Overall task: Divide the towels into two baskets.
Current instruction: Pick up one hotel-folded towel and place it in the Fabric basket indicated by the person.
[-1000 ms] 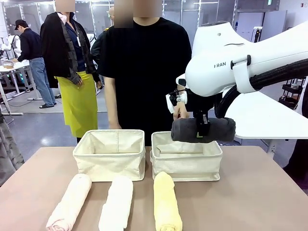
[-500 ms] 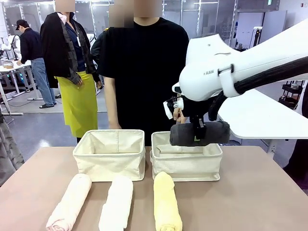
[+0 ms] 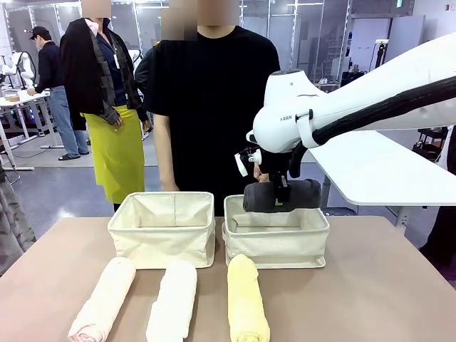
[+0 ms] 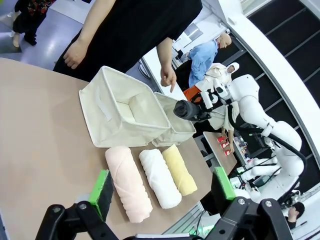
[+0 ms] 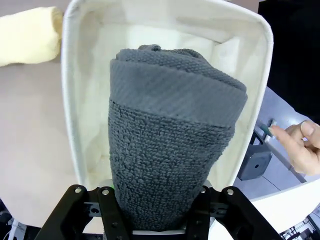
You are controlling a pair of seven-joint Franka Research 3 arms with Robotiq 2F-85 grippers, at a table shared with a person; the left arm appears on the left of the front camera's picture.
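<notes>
My right gripper (image 3: 283,194) is shut on the dark grey towel (image 3: 281,196), which hangs level just above the right basket (image 3: 276,248). From the right wrist, the grey roll (image 5: 170,150) hangs over that basket's open inside (image 5: 70,100). The left basket (image 3: 162,246) stands beside it with nothing in it. Three rolled towels lie in a row at the near edge: pale pink (image 3: 105,298), white (image 3: 173,299) and pale yellow (image 3: 247,299). My left gripper (image 4: 162,187) is open, up in the air on the near side of the row, with nothing between its fingers.
A person in black (image 3: 214,107) stands at the far edge behind the baskets, one hand (image 5: 300,145) just beyond the right basket. Bare tabletop (image 3: 385,299) lies to the right of the yellow towel. More people stand in the background at the left.
My right arm has carried the grey towel leftward, from past the right basket's right end to over its middle. The three towels on the table and both baskets have not moved.
</notes>
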